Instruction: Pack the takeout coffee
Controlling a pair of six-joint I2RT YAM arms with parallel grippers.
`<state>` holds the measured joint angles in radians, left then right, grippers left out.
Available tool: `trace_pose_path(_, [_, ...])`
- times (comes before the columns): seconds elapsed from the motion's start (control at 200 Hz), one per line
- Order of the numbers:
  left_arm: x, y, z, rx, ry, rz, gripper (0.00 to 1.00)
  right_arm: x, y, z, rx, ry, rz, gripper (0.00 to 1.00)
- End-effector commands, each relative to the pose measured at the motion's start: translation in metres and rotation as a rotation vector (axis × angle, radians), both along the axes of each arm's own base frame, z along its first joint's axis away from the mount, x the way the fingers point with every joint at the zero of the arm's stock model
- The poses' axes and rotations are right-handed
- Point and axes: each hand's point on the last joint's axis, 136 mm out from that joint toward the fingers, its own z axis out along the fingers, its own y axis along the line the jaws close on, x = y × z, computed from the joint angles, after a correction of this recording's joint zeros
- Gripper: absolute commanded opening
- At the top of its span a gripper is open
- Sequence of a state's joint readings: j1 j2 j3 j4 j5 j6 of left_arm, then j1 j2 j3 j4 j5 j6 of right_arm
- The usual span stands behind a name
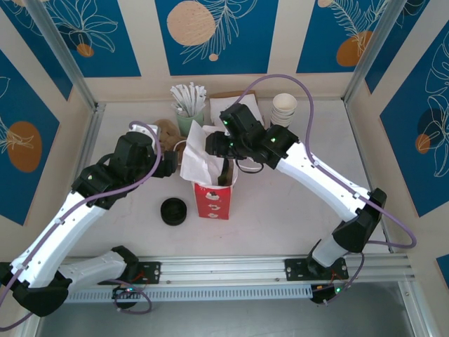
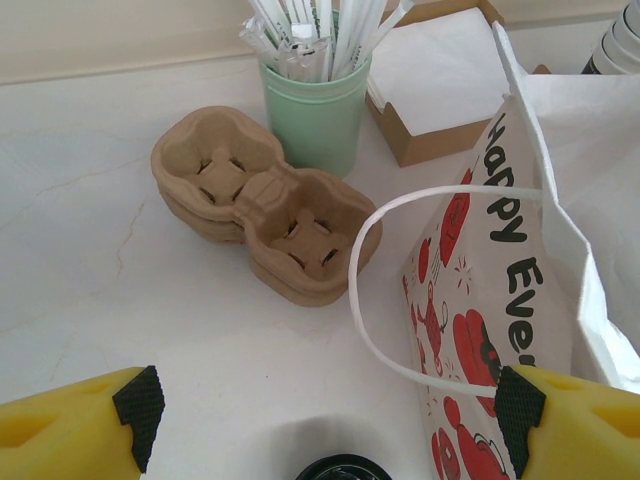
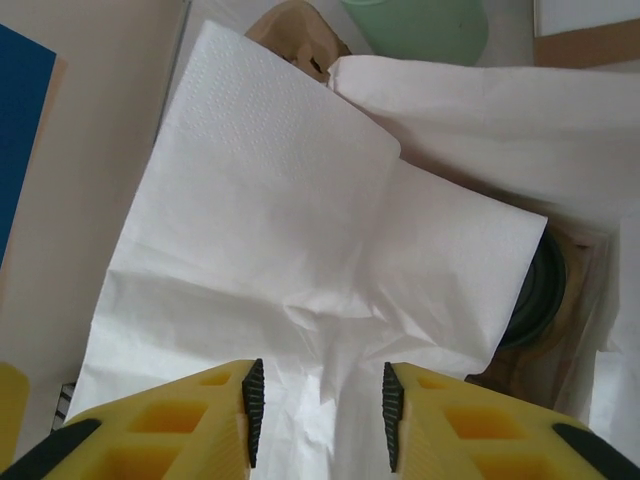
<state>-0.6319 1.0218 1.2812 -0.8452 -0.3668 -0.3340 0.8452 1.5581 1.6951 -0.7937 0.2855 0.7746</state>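
Takeout coffee point(image 3: 540, 290), black-lidded, in paper bag point(image 1: 212, 200) under embossed napkin point(image 3: 290, 200) beyond slightly spread right end effector point(image 3: 318, 400); left end effector point(image 2: 330, 402) spread wide.

left arm point(image 1: 70, 210): stretched forward, wrist bent inward | left gripper point(image 2: 330, 405): slanting down, jaws spread wide | right arm point(image 1: 316, 172): stretched forward and inward, wrist tipped down | right gripper point(image 3: 322, 412): pointing down, jaws partly apart with a narrow gap | spacing: left gripper near, to the right gripper's left, apart
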Motion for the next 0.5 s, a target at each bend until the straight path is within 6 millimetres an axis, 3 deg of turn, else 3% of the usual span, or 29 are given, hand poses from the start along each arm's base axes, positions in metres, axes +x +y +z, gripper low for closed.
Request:
trace_pose_path(0.0, [0.0,0.002,0.003,-0.031,-0.012,0.007,0.87,-0.006,0.013,0.018,0.062,-0.051,0.068,0.36])
trace_pose_path(0.185, [0.0,-0.001,0.001,-0.042,-0.004,0.004,0.87,-0.011,0.043,0.015,0.142,-0.004,0.163,0.35])
trace_pose_path(0.37, [0.0,0.003,0.008,-0.048,-0.022,0.019,0.87,-0.006,0.049,0.014,0.133,0.018,0.138,0.39])
trace_pose_path(0.495, [-0.002,0.011,0.016,-0.026,-0.047,0.036,0.86,-0.004,0.051,0.012,0.059,0.024,0.1,0.48])
